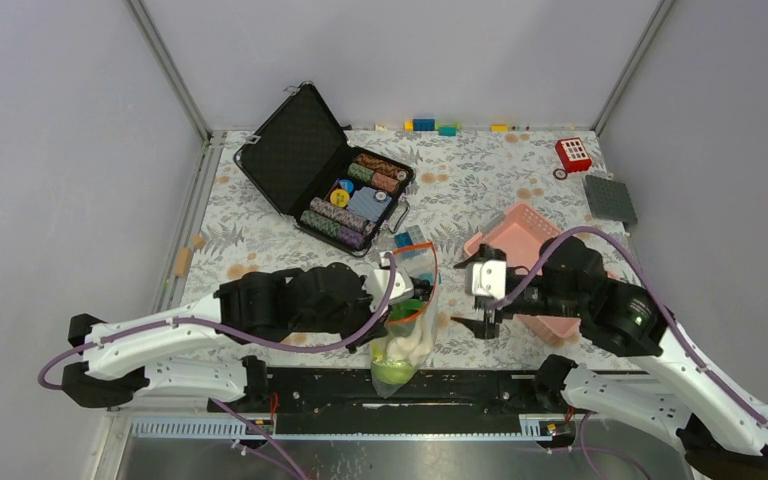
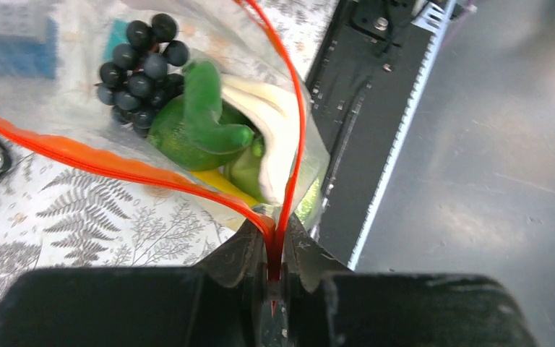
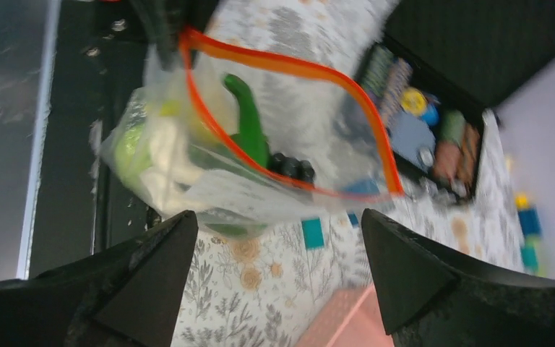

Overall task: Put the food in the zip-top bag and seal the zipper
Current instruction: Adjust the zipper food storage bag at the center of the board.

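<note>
The left pincer (image 2: 276, 271) was clamped shut on the orange-red zipper (image 2: 79, 153) at one end of the mouth of the clear bag (image 1: 405, 340). The bag hung in the air over the six o'clock edge of the table (image 1: 480, 170), with toy food (image 2: 188, 130) inside. At its three o'clock, the right pincer (image 3: 276, 217) gaped wide, holding nothing.

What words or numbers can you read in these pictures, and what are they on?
No text here can be read.
On the poker chips: the edge markings are too small to read.
On the red toy: white squares show, but any print is too small to read.
On the zip-top bag: the view is blurred and no print can be read.
</note>
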Robot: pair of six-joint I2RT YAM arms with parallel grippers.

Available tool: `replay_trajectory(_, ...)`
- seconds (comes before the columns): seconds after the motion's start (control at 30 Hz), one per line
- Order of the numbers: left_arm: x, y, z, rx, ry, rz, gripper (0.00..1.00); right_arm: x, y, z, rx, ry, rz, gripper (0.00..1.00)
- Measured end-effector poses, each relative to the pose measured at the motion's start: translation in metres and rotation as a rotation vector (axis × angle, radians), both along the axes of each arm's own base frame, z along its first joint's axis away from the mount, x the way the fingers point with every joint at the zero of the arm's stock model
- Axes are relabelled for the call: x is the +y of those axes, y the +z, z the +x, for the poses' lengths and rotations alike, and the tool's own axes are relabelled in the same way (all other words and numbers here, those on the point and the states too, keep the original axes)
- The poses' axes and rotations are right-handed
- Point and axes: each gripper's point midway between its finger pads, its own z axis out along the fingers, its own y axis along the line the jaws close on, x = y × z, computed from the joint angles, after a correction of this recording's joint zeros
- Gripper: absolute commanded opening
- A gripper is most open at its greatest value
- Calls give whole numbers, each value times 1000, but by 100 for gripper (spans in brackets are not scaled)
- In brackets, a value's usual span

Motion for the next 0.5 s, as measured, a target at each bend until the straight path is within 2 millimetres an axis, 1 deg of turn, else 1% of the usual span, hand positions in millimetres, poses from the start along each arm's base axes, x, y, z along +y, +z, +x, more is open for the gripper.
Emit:
replay_trajectory(0.07, -2, 2, -8, 19, -58, 10, 0, 11, -5, -13, -41, 162, -36, 95)
replay_trajectory(0.13, -2, 0, -18, 40, -124, 22, 0, 20, -14, -17, -62, 272, -86, 96)
replay_trajectory(0.23, 3, -4, -33, 71, -215, 45, 0, 32, -22, -10, -57, 345, -166, 98)
replay_trajectory(0.3, 4, -5, -38, 78, -252, 48, 0, 41, -28, -2, -45, 373, -220, 99)
replay_trajectory(0.5, 6, -7, -51, 114, -341, 68, 0, 51, -45, 15, -61, 404, -314, 100)
